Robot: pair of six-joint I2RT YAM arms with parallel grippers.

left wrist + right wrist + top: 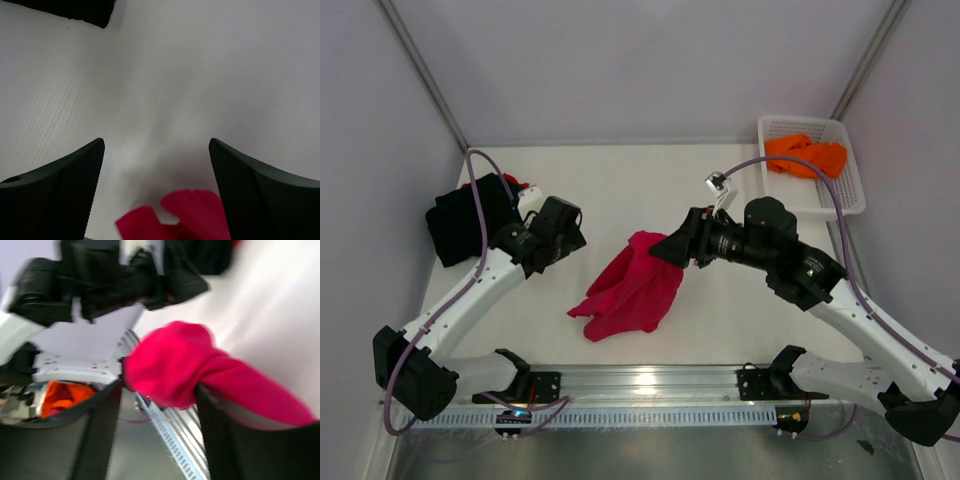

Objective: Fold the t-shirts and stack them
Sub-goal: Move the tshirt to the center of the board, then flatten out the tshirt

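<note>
Top external view: where is the crumpled crimson-red cloth t-shirt (pixel 632 285)?
Mid white table (pixel 620 190), top corner between the right gripper (pixel 665 250) fingers; clamped or loose, it cannot be told.
And the left gripper (pixel 156 150)?
Jaws wide apart, just beside the shirt's edge.
</note>
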